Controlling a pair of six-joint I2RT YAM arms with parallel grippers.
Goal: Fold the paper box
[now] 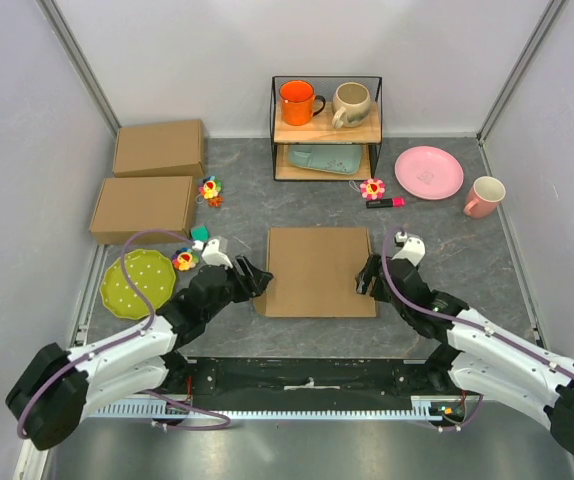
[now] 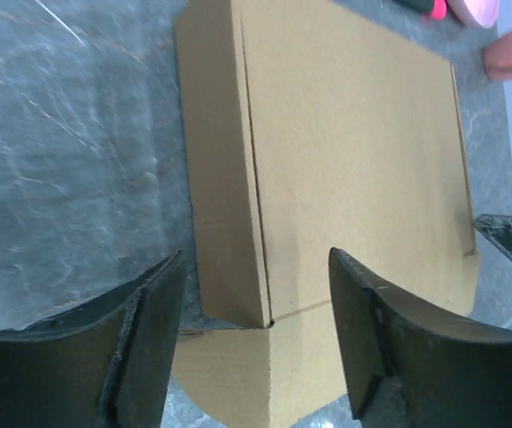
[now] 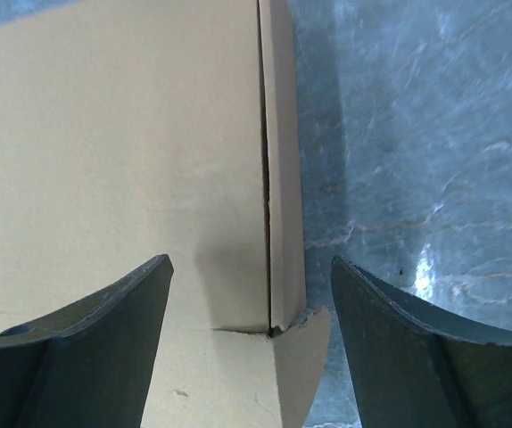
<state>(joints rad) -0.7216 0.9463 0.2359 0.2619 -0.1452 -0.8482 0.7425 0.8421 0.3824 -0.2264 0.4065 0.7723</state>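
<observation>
The paper box [image 1: 317,270] lies flat mid-table as a shallow brown cardboard mailer, lid down. A rounded front flap sticks out at its near edge. My left gripper [image 1: 254,277] sits at the box's near left corner, open. In the left wrist view its fingers [image 2: 149,339] straddle that corner of the box [image 2: 354,152] without touching it. My right gripper [image 1: 368,279] is at the near right corner, also open. In the right wrist view the box's side wall [image 3: 284,178] and flap tip stand between the spread fingers [image 3: 417,348].
Two other brown boxes [image 1: 159,148] [image 1: 143,207] lie at the back left. A green plate [image 1: 138,282] sits by the left arm. A wire shelf [image 1: 325,128] with two mugs stands at the back, with a pink plate [image 1: 428,172] and pink mug [image 1: 484,196] to its right.
</observation>
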